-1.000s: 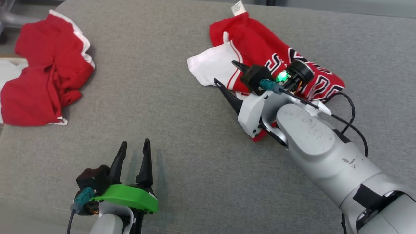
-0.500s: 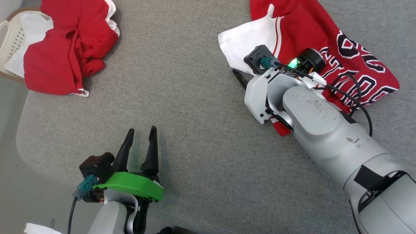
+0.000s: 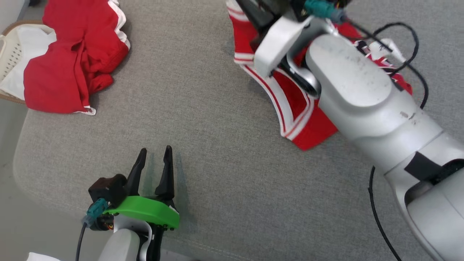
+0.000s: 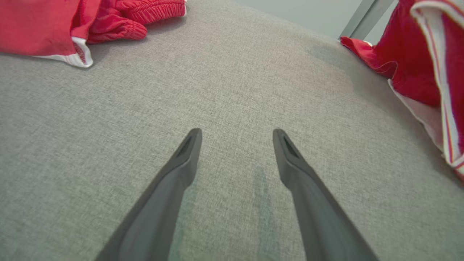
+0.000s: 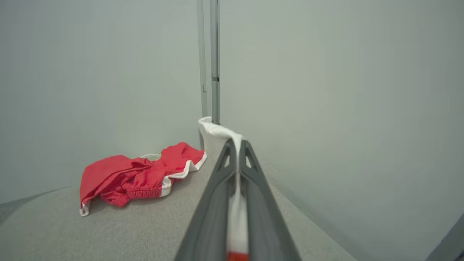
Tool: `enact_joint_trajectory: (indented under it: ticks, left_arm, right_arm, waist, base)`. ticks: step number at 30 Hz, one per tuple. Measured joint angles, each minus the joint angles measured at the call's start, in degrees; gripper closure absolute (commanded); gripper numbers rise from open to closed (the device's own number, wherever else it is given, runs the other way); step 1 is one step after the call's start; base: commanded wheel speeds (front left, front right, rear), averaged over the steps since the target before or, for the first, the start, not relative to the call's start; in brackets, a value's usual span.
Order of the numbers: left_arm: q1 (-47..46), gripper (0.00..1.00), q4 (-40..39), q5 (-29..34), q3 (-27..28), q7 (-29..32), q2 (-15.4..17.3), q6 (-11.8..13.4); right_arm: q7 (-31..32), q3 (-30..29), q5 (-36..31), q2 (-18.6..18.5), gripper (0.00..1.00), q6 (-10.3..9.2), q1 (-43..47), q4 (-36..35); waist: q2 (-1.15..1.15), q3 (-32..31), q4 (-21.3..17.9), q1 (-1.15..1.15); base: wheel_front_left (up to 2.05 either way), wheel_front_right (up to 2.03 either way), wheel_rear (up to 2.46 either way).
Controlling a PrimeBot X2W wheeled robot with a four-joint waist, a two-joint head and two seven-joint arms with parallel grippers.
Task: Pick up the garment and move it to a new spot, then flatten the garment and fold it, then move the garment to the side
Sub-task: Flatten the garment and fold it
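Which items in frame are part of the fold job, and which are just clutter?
In the job:
- red-and-white jersey, partly lifted
- right claw, shut on its white edge
- left claw, open, idle
- grey cushion, work surface

Lying about:
- crumpled red garment, white trim
- white basket, beside the cushion

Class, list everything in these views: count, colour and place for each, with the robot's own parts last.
jersey: one, red with white trim, partly lifted at the cushion's right
second garment: one, red with white trim, crumpled at the cushion's far left
cushion: one, grey, under both garments
basket: one, white with brown rim, off the cushion's left edge
post: one, grey metal, against the pale wall
cable: one, black, beside the right arm
left gripper: one, dark fingers, open above bare cushion
right gripper: one, dark fingers, shut on the jersey's white edge
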Motion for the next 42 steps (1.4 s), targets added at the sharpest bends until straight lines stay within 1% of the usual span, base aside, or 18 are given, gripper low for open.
enact_joint_trajectory:
  ticks: [4, 7, 10, 12, 16, 18, 19, 22, 25, 27, 28, 29, 30, 32, 35, 38, 40, 42]
  left_arm:
    - [2.0, 0.00, 0.4, 0.7, 0.6, 0.0, 0.4, 0.0]
    - [3.4, 0.00, 0.6, 1.4, 1.5, 0.0, 0.7, 0.0]
    - [4.8, 0.00, 0.6, 2.5, 2.4, 0.0, 0.9, 0.0]
    - [5.9, 0.00, 0.6, 3.3, 3.3, 0.0, 0.9, 0.0]
    - [7.3, 0.00, 0.3, 4.2, 4.5, 0.0, 0.9, 0.0]
    - [7.6, 0.00, 0.0, 4.5, 4.9, 0.0, 0.9, 0.0]
    - [7.8, 0.00, -0.1, 4.6, 4.9, 0.0, 0.8, 0.0]
    - [7.9, 0.00, -0.2, 4.9, 4.9, 0.0, 0.8, 0.0]
    - [7.8, 0.00, -0.3, 5.1, 4.4, 0.0, 1.0, 0.0]
    - [7.8, 0.00, -0.4, 5.1, 4.2, 0.0, 1.3, 0.0]
    - [7.8, 0.00, -0.4, 5.1, 4.1, 0.0, 1.5, 0.0]
    - [7.7, 0.00, -0.5, 5.1, 4.0, 0.0, 1.6, 0.0]
    - [7.7, 0.00, -0.5, 5.1, 3.8, 0.0, 1.7, 0.0]
    - [7.6, 0.00, -0.4, 5.0, 3.3, 0.0, 1.9, 0.0]
    - [7.1, 0.00, -0.4, 4.5, 3.2, 0.0, 2.2, 0.0]
    - [7.1, 0.00, -0.3, 4.2, 3.2, 0.0, 2.3, 0.0]
    - [7.0, 0.00, -0.2, 4.1, 3.1, 0.0, 2.3, 0.0]
    - [6.9, 0.00, -0.2, 4.1, 3.1, 0.0, 2.2, 0.0]
  right_arm:
    - [-0.1, -7.2, 0.3, 0.1, 1.00, 0.00, -3.9, -10.1]
    - [-0.1, -13.1, -0.5, 0.1, 1.00, 0.00, -3.9, -15.5]
    - [-0.1, -19.0, -1.0, -0.1, 1.00, 0.00, -2.8, -20.0]
    - [-0.2, -22.2, -1.9, 0.0, 1.00, 0.00, 0.6, -21.9]
    - [-0.2, -28.3, -5.2, 0.1, 1.00, 0.00, 10.0, -22.3]
    - [-0.2, -34.1, -7.7, 0.1, 1.00, 0.01, 16.2, -21.7]
    - [-0.2, -37.5, -9.7, 0.0, 1.00, 0.00, 19.4, -20.9]
    - [-0.2, -45.4, -15.9, -0.9, 1.00, 0.00, 26.8, -18.5]
    - [-0.2, -52.3, -20.2, -2.2, 1.00, 0.01, 31.6, -15.8]
    - [-0.2, -56.2, -22.4, -2.5, 1.00, 0.01, 33.1, -14.4]
    - [-0.2, -58.3, -23.9, -2.5, 0.89, 0.01, 33.7, -13.5]
    - [-0.2, -60.5, -25.3, -2.5, 0.17, 0.01, 34.2, -12.7]
    - [-0.2, -62.3, -26.6, -2.5, 0.00, 0.01, 34.3, -11.6]
    - [-0.2, -65.8, -30.1, -2.4, 0.00, 0.01, 34.5, -9.6]
    - [-0.2, -67.9, -33.2, -1.5, 0.00, 0.01, 33.7, -9.9]
    - [-0.2, -66.2, -35.1, -0.5, 0.00, 0.01, 32.6, -11.3]
    - [-0.2, -63.2, -34.8, -0.3, 0.00, 0.01, 32.3, -11.5]
    - [-0.2, -58.6, -33.6, -0.1, 0.00, 0.01, 31.8, -10.8]
  waist:
    - [0.00, -1.9, -1.0, 0.00]
    - [0.00, -3.2, -2.4, 0.00]
    - [0.00, -4.7, -4.2, 0.00]
    - [0.00, -5.7, -5.7, 0.00]
    - [0.00, -7.4, -8.8, 0.00]
    - [0.00, -8.3, -10.7, 0.00]
    - [0.00, -8.6, -11.7, 0.00]
    - [0.00, -9.5, -14.3, 0.00]
    - [0.00, -10.0, -16.6, 0.00]
    - [0.00, -10.1, -17.8, 0.00]
    - [0.00, -10.1, -18.3, 0.00]
    - [0.00, -10.1, -18.7, 0.00]
    - [0.00, -10.0, -19.0, 0.00]
    - [0.00, -9.5, -19.1, 0.00]
    - [0.00, -8.9, -18.8, 0.00]
    - [0.00, -8.4, -18.1, 0.00]
    - [0.00, -8.1, -17.6, 0.00]
    - [0.00, -7.9, -17.1, 0.00]
  base:
    - [0.00, 0.00, 0.00]
    - [0.00, 0.00, 0.00]
    - [0.00, 0.00, 0.00]
    - [0.00, 0.00, 0.00]
    - [0.00, 0.00, 0.00]
    - [0.00, 0.00, 0.00]
    - [0.00, 0.00, 0.00]
    - [0.00, 0.00, 0.00]
    - [0.00, 0.00, 0.00]
    - [0.00, 0.00, 0.00]
    - [0.00, 0.00, 0.00]
    - [0.00, 0.00, 0.00]
    - [0.00, 0.00, 0.00]
    - [0.00, 0.00, 0.00]
    - [0.00, 0.00, 0.00]
    - [0.00, 0.00, 0.00]
    - [0.00, 0.00, 0.00]
    - [0.00, 0.00, 0.00]
